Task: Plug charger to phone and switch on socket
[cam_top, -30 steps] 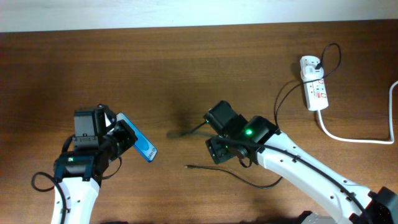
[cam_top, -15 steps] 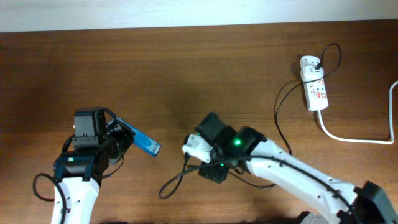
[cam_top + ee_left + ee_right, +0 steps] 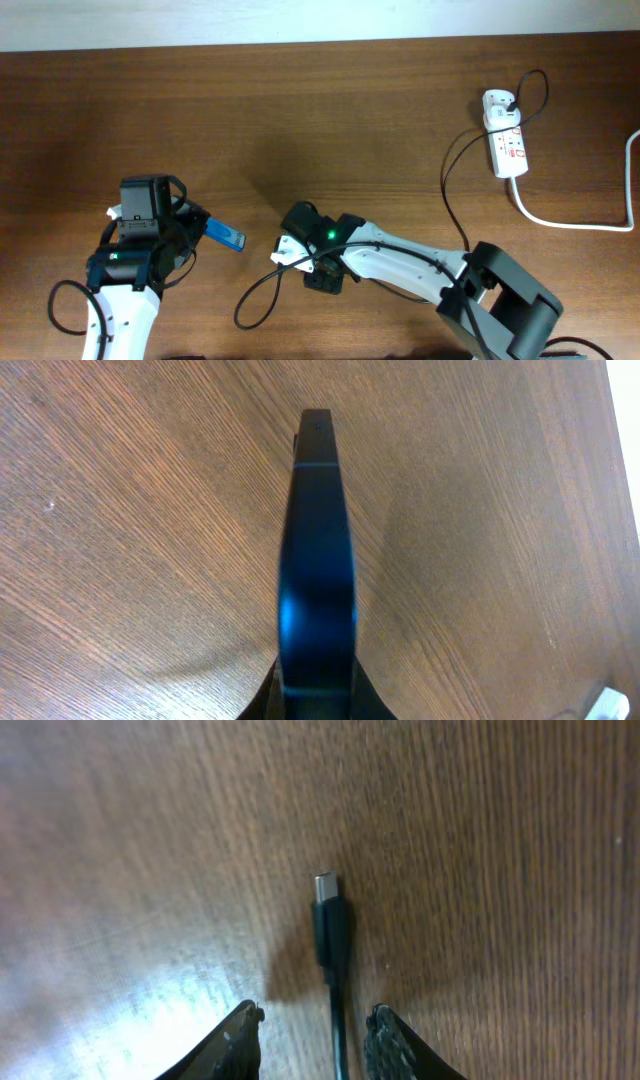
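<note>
Seen from overhead, left gripper (image 3: 198, 232) is clamped on the slim rectangular blue-screened phone (image 3: 225, 237). The phone sticks out ahead of that gripper, tilted on its long edge, over the brown wooden table (image 3: 300, 120). Right gripper (image 3: 283, 252) sits near the phone's free end, with a gap between them. The long thin black charger cable (image 3: 242, 305) loops on the wood just beside and behind the right gripper. The white oblong power-strip socket (image 3: 505, 140) with small red switches lies well away from both grippers, out past the right arm. The cable's black adapter end (image 3: 501, 101) sits at one end of the strip, and a thick white cord (image 3: 570, 222) leaves the other end.

Left wrist: the phone is edge-on, running straight ahead from the gripper. Dark left fingers (image 3: 262, 705) pinch its near end from both sides, jaws tight on it. There's a blue sheen along the edge and wood grain all round.

Right wrist: right fingers (image 3: 240, 1040) stand apart, not closed on anything. The cable passes between them, with bare wood showing on either side and the cable closer to one finger than the other. The small metal plug tip (image 3: 325, 885) is ahead of the fingertips and points away from the gripper, its shadow just beside it. Phone and socket are out of this view.
</note>
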Motion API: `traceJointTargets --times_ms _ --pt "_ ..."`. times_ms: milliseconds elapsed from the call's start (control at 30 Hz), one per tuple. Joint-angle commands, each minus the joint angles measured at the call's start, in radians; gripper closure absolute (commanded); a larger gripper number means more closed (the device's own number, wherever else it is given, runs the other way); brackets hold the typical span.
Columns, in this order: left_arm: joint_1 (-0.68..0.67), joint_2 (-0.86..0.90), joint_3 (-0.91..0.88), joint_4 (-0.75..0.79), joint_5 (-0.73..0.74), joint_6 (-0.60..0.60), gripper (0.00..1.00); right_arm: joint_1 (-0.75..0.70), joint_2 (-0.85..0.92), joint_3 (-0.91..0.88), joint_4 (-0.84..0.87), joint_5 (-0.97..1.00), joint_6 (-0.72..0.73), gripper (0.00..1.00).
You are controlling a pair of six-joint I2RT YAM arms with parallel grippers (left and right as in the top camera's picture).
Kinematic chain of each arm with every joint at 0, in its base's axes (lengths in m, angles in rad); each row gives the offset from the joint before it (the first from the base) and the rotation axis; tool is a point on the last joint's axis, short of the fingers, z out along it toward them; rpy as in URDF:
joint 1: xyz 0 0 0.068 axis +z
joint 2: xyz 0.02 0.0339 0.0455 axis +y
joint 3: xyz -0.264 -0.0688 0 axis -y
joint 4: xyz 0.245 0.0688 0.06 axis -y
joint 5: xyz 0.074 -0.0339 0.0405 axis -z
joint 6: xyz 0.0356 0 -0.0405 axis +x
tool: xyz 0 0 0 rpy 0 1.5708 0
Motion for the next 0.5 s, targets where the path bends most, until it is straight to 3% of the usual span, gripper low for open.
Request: traceJointTargets --times_ms 0,133,300,467 --pt "-0.003 -0.009 0.015 -0.006 -0.051 -0.01 1.0 0.006 0.028 -0.042 0.036 0.062 0.0 0.67" --pt "-0.003 -0.009 0.015 -0.011 -0.051 -0.01 1.0 0.006 0.029 -0.085 0.102 0.114 0.0 0.68" --pt "-0.003 -0.009 0.015 -0.032 -0.051 -0.01 1.0 0.039 0.034 -0.145 0.129 0.114 0.0 0.96" --pt "-0.003 -0.009 0.015 -0.046 -0.042 -0.01 1.0 0.037 -0.021 -0.085 0.061 0.036 0.182 0.96"
